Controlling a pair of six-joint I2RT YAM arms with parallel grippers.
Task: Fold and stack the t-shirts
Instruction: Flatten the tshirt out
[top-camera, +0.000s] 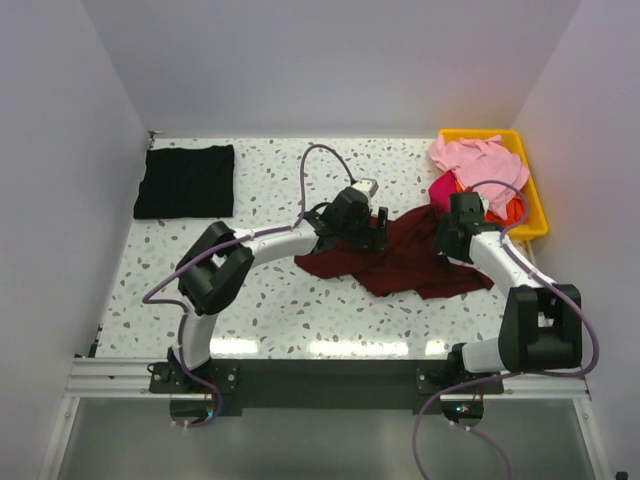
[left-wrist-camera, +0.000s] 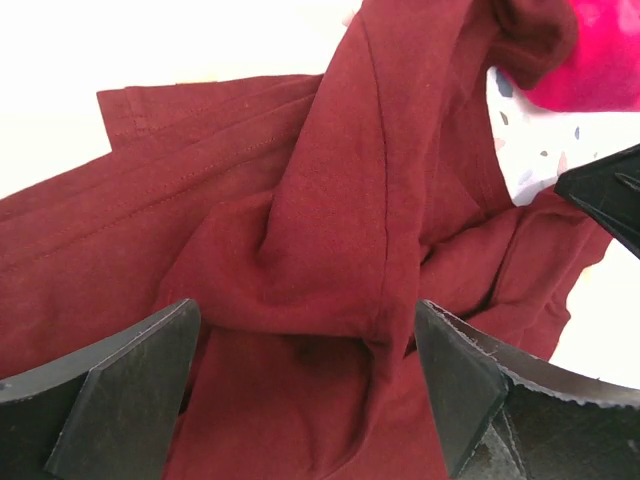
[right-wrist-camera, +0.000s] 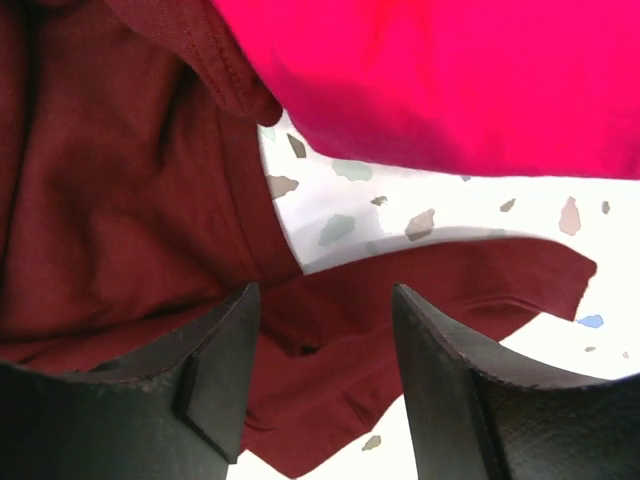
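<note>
A dark maroon t-shirt (top-camera: 410, 262) lies crumpled on the table's right half. My left gripper (top-camera: 378, 228) is open, its fingers on either side of a raised fold of the maroon cloth (left-wrist-camera: 300, 250). My right gripper (top-camera: 447, 243) is open over the shirt's right part, with maroon cloth (right-wrist-camera: 330, 370) between its fingers. A folded black t-shirt (top-camera: 186, 181) lies flat at the back left. Light pink (top-camera: 480, 163), magenta (top-camera: 443, 190) and orange (top-camera: 512, 210) t-shirts are heaped in the bin. The magenta one shows in the right wrist view (right-wrist-camera: 440, 80).
A yellow plastic bin (top-camera: 533, 190) stands at the back right corner, against the right wall. White walls close in the table on three sides. The speckled tabletop (top-camera: 270, 300) lies bare between the black shirt and the maroon one.
</note>
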